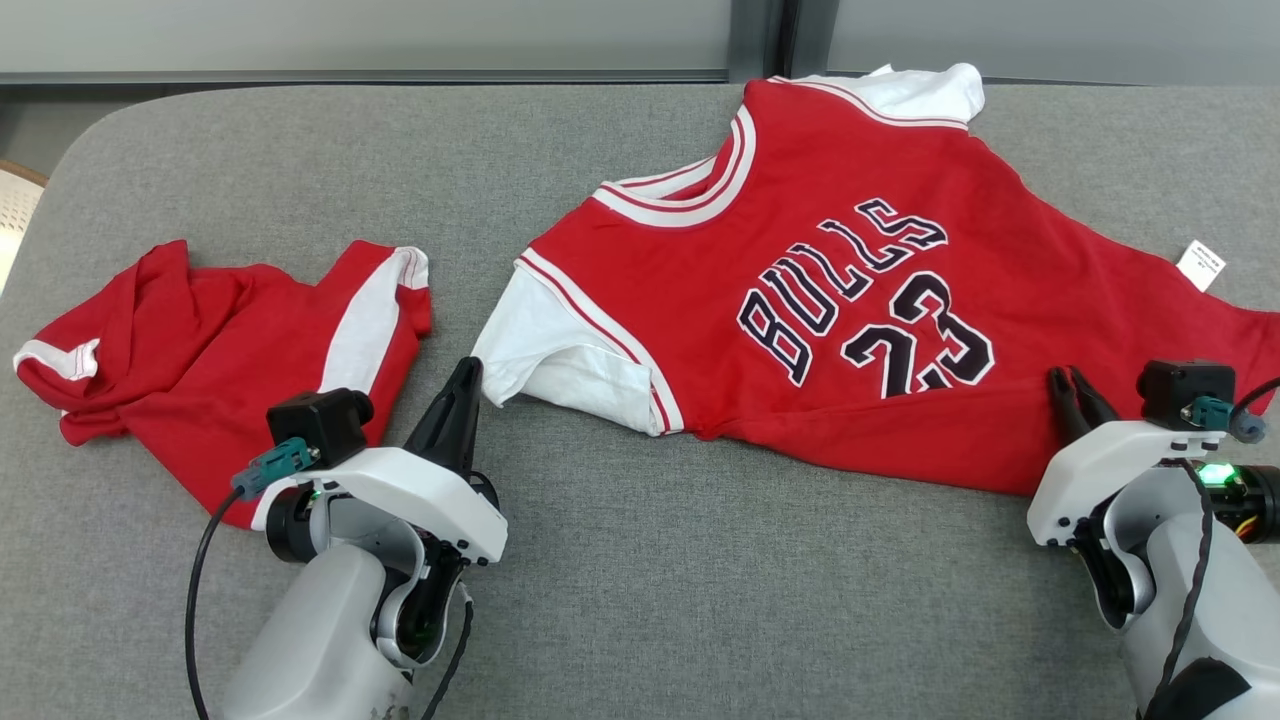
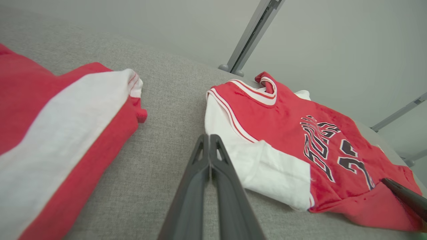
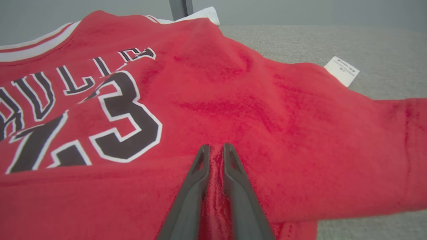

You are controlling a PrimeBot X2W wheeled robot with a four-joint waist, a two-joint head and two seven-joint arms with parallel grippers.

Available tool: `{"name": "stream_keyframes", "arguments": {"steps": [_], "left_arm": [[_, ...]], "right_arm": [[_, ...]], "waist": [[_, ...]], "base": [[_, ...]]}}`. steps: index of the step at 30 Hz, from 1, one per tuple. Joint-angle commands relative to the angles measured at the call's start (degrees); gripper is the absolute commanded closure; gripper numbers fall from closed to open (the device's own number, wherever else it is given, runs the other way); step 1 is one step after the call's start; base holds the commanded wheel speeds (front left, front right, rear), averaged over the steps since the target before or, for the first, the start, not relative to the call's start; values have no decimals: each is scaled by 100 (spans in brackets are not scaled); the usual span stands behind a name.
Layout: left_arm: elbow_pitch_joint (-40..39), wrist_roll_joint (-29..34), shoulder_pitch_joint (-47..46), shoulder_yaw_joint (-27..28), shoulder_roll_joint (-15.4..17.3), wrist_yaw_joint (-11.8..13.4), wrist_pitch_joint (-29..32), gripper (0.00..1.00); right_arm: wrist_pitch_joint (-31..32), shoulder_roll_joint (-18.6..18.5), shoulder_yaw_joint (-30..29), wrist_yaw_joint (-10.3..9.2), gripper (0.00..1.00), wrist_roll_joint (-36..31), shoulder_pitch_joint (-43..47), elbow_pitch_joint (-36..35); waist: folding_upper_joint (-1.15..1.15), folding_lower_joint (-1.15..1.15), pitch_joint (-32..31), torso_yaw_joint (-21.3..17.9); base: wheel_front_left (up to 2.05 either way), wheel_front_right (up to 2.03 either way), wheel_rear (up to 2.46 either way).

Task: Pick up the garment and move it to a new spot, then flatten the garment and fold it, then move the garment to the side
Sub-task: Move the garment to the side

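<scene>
**Right gripper pinches the jersey near its hem; left gripper closed on a white sleeve**

Nearest the camera, two pale robot forearms rise from the bottom edge over a grey padded surface (image 1: 640,580). The right gripper (image 1: 1075,388) has its two dark fingers almost together, with a thin ridge of red cloth nipped between them. It grips the jersey (image 1: 800,250) near the lower edge. The jersey is red with white sleeves and dark lettering. It spreads ahead of those jaws and to their left, wrinkled rather than flat. A white label (image 1: 1200,265) lies beyond the jaws, to their right.

The left gripper (image 1: 465,372) is fully closed and holds a sleeve of the jersey. Its tips pinch the edge of the jersey's white sleeve (image 1: 560,350). A second red-and-white garment (image 1: 200,340) lies crumpled to the left of those jaws.

The pinch looks shallow, so the cloth may slip free on lifting. Held at two points only, the jersey would probably bunch or drag across the surface.
</scene>
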Motion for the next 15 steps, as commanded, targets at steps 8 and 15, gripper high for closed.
{"name": "stream_keyframes", "arguments": {"steps": [8,15], "left_arm": [[8,-79,-77,62,79,36,-109,100],[-365,-242,-160,185,135,-92,-193,100]], "right_arm": [[-201,-129,227,-4,100,243,-61,-159],[-543,-353,241,-4,100,378,-105,-909]], "waist": [[0,0,-101,-43],[0,0,-354,-175]], "base": [[0,0,0],[0,0,0]]}}
